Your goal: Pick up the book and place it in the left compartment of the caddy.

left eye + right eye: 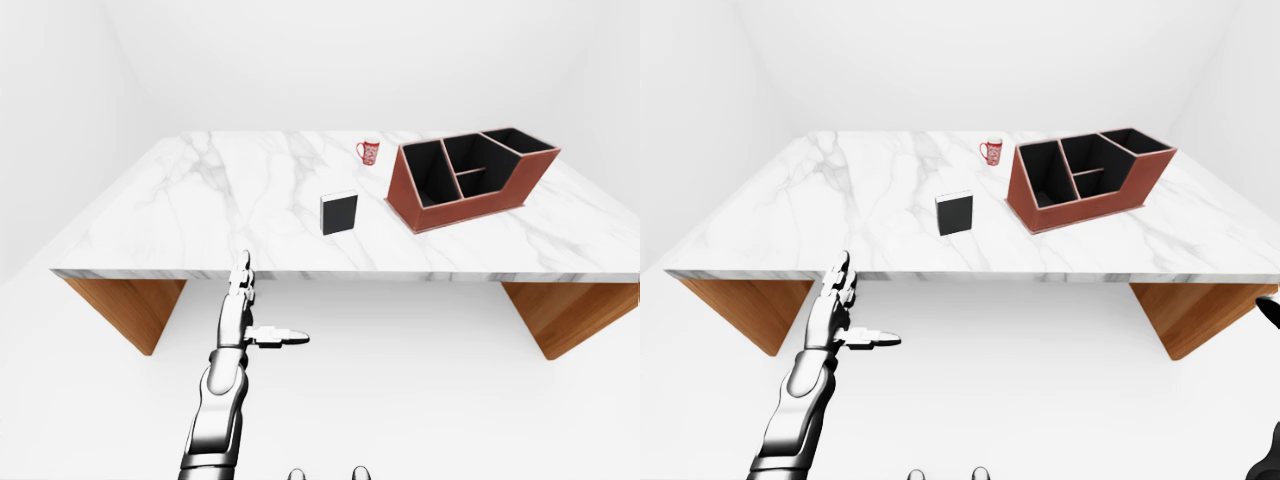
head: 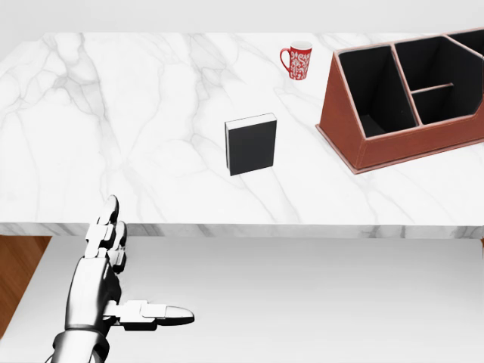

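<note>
The book point(image 2: 252, 144), black with a white page edge, stands upright on the white marble table point(image 2: 113, 136) near the middle of the head view. To its right sits the brown caddy point(image 2: 412, 147), with dark, empty compartments; its left compartment point(image 2: 372, 87) is the nearest to the book. My left hand point(image 2: 144, 265) hovers at the lower left, below the table's near edge and well apart from the book. It is open, fingers straight and thumb out to the right, holding nothing. My right hand barely shows; only a part of it touches the right-eye view's right edge.
A red patterned mug point(image 2: 297, 60) stands at the top, between the book and the caddy. Wooden table legs point(image 1: 130, 310) show under both ends of the table. White floor lies between me and the table edge.
</note>
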